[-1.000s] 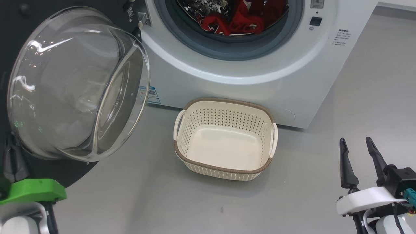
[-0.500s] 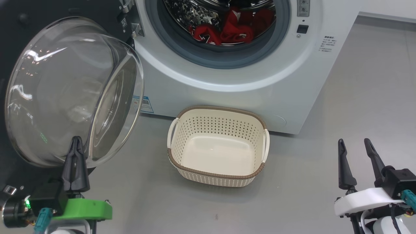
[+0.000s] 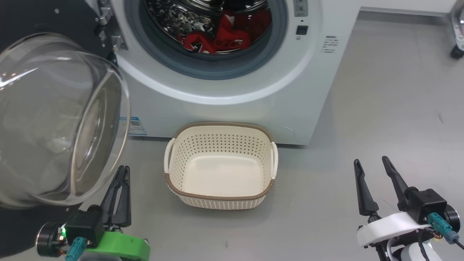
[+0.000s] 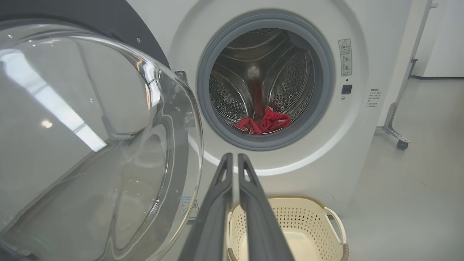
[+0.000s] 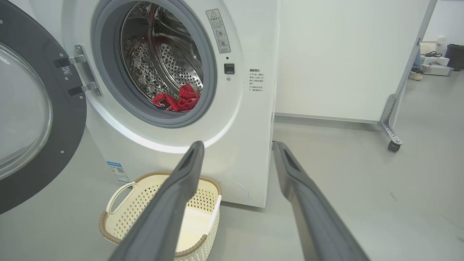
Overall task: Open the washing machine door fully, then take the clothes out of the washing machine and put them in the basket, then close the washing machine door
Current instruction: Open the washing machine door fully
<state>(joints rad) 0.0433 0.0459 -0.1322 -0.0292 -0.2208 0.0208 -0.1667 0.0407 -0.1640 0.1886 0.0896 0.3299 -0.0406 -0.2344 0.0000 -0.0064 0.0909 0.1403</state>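
The washing machine (image 3: pixel 232 90) (image 4: pixel 297 170) (image 5: pixel 250 119) stands ahead with its door (image 3: pixel 54 119) (image 4: pixel 87 145) (image 5: pixel 32 116) swung wide open to the left, glass bowl bulging toward me. Red clothes (image 3: pixel 217 38) (image 4: pixel 264 123) (image 5: pixel 177 100) lie at the bottom of the steel drum. The cream basket (image 3: pixel 221 203) (image 4: pixel 326 224) (image 5: pixel 119 226) sits empty on the floor in front of the machine. My left gripper (image 3: pixel 121 172) (image 4: pixel 233 159) is shut and holds nothing, just below the door's lower edge. My right gripper (image 3: pixel 371 165) (image 5: pixel 237 148) is open and empty, low at the right of the basket.
Grey floor (image 3: pixel 391 101) spreads to the right of the machine. A white partition on a wheeled metal foot (image 5: pixel 393 141) (image 4: pixel 398 139) stands behind and right of the machine. Boxes and a dark bin (image 5: pixel 438 58) sit far back.
The head camera has turned, shifting the whole scene left. My left gripper has come away from the door's lower edge and now shows lower and further right, still shut. The right gripper stays open.
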